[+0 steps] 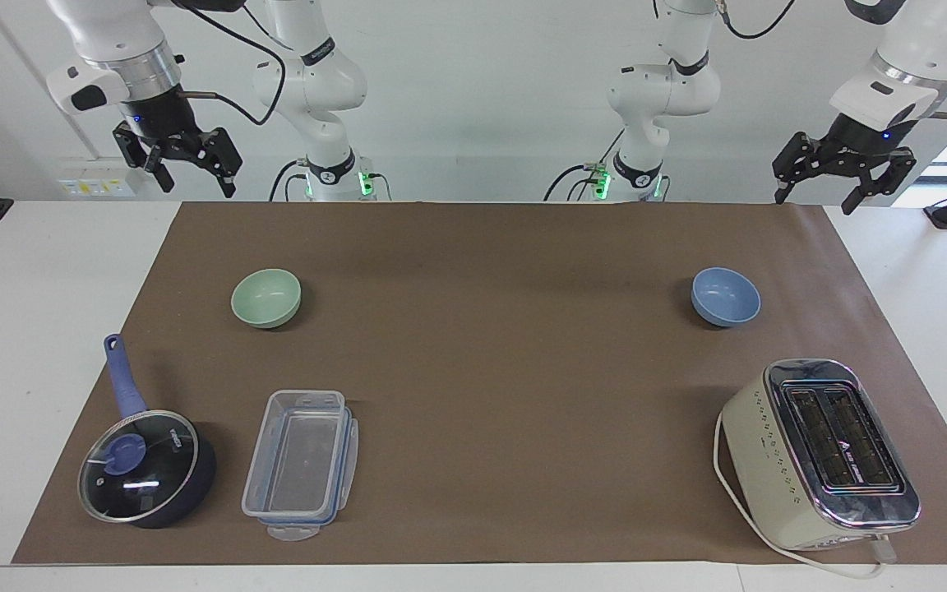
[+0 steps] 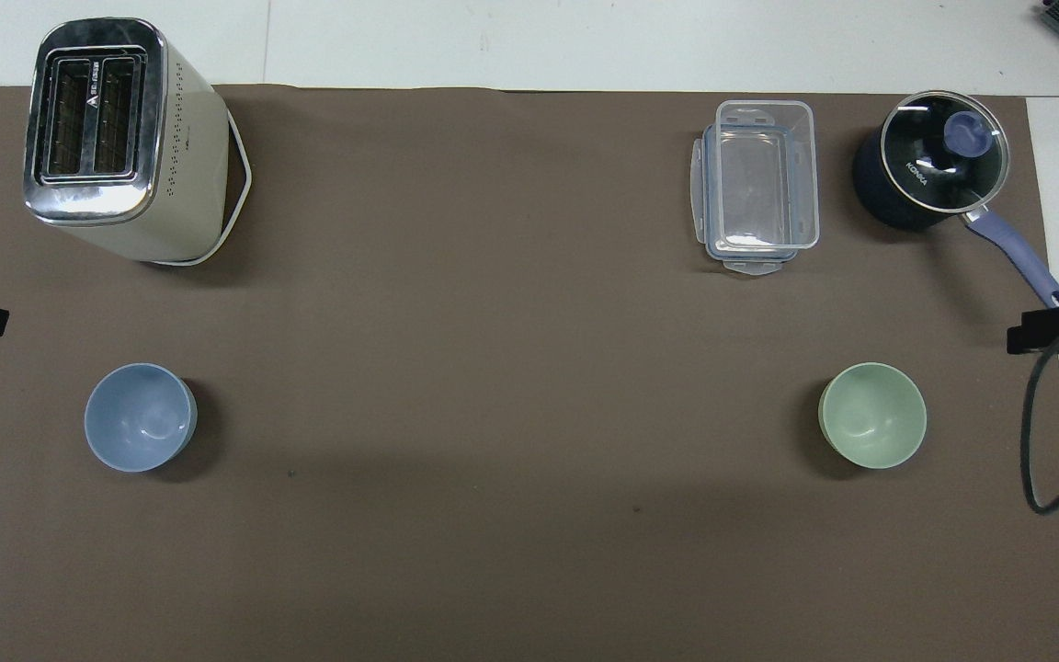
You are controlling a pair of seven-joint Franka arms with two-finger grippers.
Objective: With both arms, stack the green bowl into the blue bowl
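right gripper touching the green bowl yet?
Apart. The facing view shows the right gripper raised, open, at the robots' edge of the table, with bare brown mat between it and the green bowl.
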